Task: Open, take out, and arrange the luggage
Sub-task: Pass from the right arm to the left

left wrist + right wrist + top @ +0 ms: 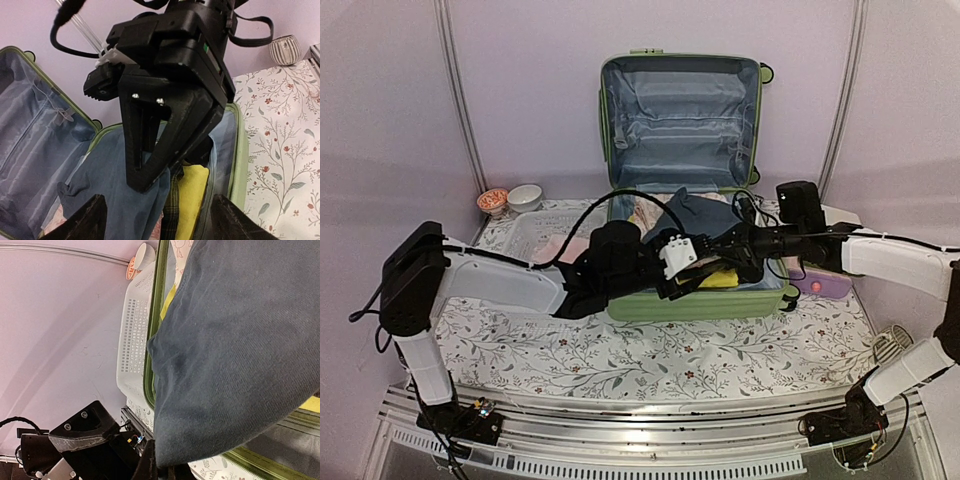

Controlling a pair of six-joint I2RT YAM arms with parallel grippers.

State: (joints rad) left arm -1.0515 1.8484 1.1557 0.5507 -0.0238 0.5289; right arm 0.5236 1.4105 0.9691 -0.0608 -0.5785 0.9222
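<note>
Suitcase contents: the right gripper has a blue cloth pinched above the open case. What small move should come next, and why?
Probably the left gripper should ease forward and close on the blue cloth just below the right gripper. The right one is shut on the cloth, whose lower part lies in the suitcase, and the left stands open facing it.

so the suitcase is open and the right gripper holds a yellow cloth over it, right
No: the cloth in the right gripper is blue, not yellow; the yellow one lies in the open suitcase. The left wrist view shows it.
</note>
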